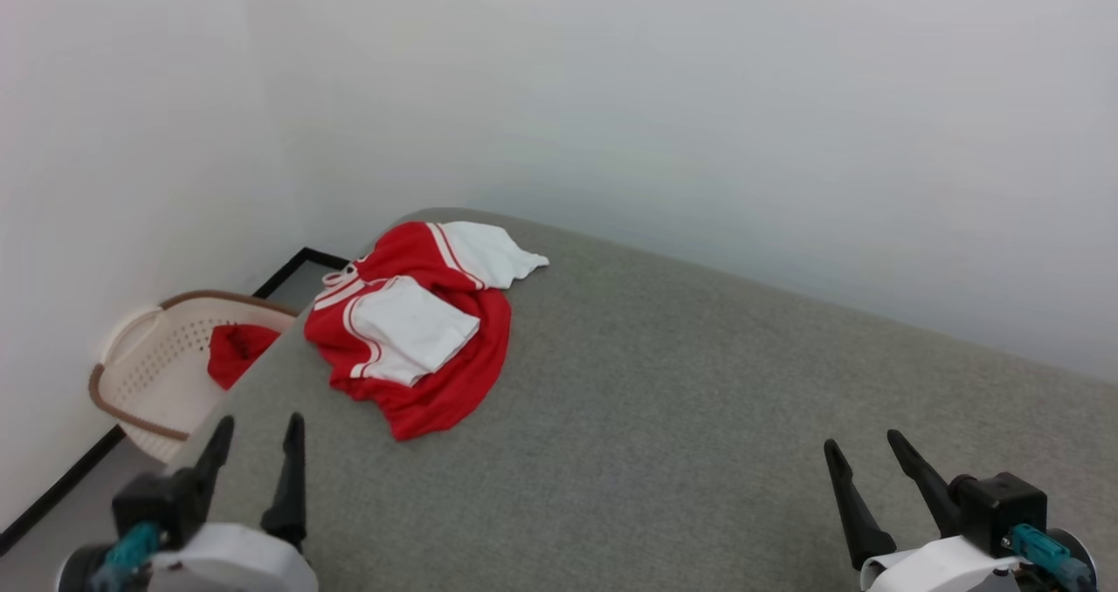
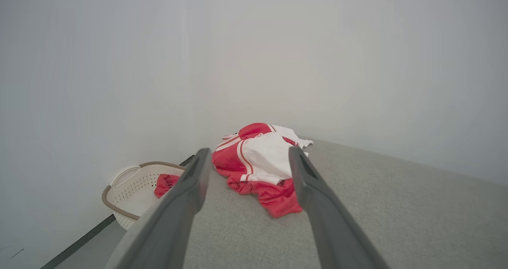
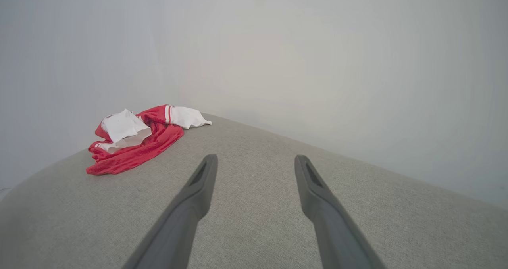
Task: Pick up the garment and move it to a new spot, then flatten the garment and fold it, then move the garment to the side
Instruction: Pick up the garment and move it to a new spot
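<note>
Garment: I see the garment [image 1: 419, 339] [image 2: 258, 166] [image 3: 135, 142], red with white sleeves and striped trim, lying crumpled at the far left corner of the bench. One white sleeve is folded over the red body and the other points toward the wall.
Bench: the bench [image 1: 699, 417] is covered in grey cloth and has a rounded far corner.
Left tool: my left tool [image 1: 262, 419] [image 2: 249, 150] sits at the near left edge of the bench. Its two dark fingers are spread with nothing between them, and it stands apart from the garment.
Right tool: my right tool [image 1: 861, 439] [image 3: 256, 158] sits at the near right over bare cloth. Its fingers are likewise spread and hold nothing, and it is well apart from the garment.
Basket: a cream perforated basket [image 1: 166, 374] [image 2: 131, 185] with a brown rim stands on the floor beside the bench's left edge, against the wall.
Red cloth: a plain red cloth lump [image 1: 236, 352] [image 2: 166, 183] lies inside the basket.
Wall: a pale wall [image 1: 699, 94] stands behind the bench.
</note>
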Motion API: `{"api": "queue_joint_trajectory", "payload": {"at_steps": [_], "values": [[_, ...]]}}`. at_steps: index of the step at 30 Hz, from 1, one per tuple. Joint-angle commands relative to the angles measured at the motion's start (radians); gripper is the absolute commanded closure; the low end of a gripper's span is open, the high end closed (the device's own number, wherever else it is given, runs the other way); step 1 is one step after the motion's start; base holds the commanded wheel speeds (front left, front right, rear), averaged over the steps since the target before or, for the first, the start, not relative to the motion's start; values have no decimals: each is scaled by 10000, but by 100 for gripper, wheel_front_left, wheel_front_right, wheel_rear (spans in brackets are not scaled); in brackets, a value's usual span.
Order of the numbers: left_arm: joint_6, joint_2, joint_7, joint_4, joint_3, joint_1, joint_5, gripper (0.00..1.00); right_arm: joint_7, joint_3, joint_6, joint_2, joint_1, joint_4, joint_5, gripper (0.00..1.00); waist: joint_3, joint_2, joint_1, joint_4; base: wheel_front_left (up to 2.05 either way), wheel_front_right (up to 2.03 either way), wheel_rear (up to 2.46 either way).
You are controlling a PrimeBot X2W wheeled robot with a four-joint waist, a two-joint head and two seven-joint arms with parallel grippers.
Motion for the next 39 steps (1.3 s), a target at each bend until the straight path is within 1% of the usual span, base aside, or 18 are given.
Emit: {"api": "queue_joint_trajectory", "payload": {"at_steps": [1,5,9,10,12,19,21,26,29,32,34,39], "values": [[-147,169,249,-24,-82,-308,-88,0,-25,-57,4,-26,10,0,-1,0,126,-1,0,58,0,0,0],[-350,423,1101,-91,-148,-975,-445,0,110,-100,4,-202,-140,-189,-57,0,560,-1,0,-117,0,0,0],[-486,892,2112,119,-17,-2044,-934,0,300,-146,4,-440,-283,-479,-88,0,1169,-1,0,-417,0,0,0],[-486,892,2112,119,-17,-2044,-934,0,300,-146,4,-440,-283,-479,-88,0,1169,-1,0,-417,0,0,0],[-574,1178,2575,385,63,-2704,-1222,0,424,-147,4,-591,-461,-770,-114,0,1673,-1,0,-632,0,0,0],[-741,1882,3978,1773,139,-5140,-2362,0,893,-278,3,-1075,-1157,-1787,-173,0,3571,-1,0,-1353,0,0,0],[-761,1937,4293,2202,11,-5655,-2651,0,989,-281,3,-1178,-1346,-2010,-174,0,4038,-1,0,-1564,0,0,0],[-804,2351,5155,3281,-375,-6993,-3139,0,1175,-307,3,-1357,-1813,-2514,-132,0,5141,-1,0,-2007,0,0,0],[-803,2491,5679,4014,-619,-7593,-3370,0,1260,-256,3,-1428,-2030,-2712,-122,0,5670,-1,0,-2240,0,0,0],[-807,2660,6467,4734,-958,-8157,-3568,0,1312,-202,3,-1474,-2219,-2851,-116,0,6102,-1,0,-2425,0,0,0],[-808,2803,6910,5231,-1048,-8479,-3623,0,1345,-152,3,-1494,-2308,-2924,-71,0,6331,-1,0,-2548,0,0,0],[-810,2908,7753,6180,-1409,-9134,-3673,0,1414,-143,3,-1526,-2488,-3089,-36,0,6735,-1,0,-2787,0,0,0]]}}
